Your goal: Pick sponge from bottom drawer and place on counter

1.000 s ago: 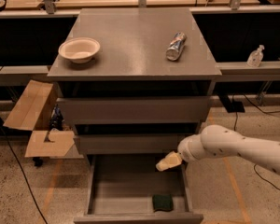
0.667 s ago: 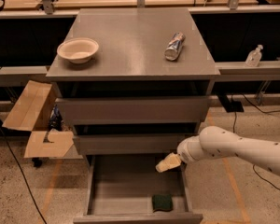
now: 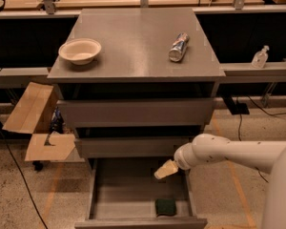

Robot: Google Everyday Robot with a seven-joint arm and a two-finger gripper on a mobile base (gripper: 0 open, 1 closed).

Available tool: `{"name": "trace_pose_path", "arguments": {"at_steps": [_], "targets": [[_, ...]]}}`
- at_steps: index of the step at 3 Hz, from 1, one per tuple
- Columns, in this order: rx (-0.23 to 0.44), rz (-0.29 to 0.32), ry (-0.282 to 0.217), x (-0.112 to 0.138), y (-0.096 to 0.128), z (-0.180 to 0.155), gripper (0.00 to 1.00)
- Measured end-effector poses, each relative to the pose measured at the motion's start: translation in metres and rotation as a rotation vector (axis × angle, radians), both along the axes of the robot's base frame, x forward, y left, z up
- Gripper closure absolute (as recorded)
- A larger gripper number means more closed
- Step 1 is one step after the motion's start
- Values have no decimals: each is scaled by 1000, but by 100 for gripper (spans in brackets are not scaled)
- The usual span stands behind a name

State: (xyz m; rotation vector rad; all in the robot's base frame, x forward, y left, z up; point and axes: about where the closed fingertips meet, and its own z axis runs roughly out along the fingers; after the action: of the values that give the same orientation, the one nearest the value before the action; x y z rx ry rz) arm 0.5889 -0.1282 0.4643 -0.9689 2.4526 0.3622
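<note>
Green sponge (image 3: 166, 206) lies in the open bottom drawer (image 3: 121, 190); the gripper (image 3: 165, 170) hovers above, open or closed I can't tell. Reaching step: next, lower onto it.

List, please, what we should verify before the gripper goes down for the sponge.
1. Bottom drawer pulled open: ok.
2. Sponge uncovered, near the drawer's front right corner: ok.
3. Gripper over the open drawer: ok.
4. Gripper touching the sponge: not ok, it hangs above it, apart.
5. Bare counter between bowl and lying can: ok.
</note>
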Motion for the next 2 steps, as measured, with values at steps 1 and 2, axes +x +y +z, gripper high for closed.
{"name": "trace_pose_path", "arguments": {"at_steps": [1,2], "targets": [[39,9,15,1,4,-41,0],[151,-27,60,-5,-5,-96,0]]}}
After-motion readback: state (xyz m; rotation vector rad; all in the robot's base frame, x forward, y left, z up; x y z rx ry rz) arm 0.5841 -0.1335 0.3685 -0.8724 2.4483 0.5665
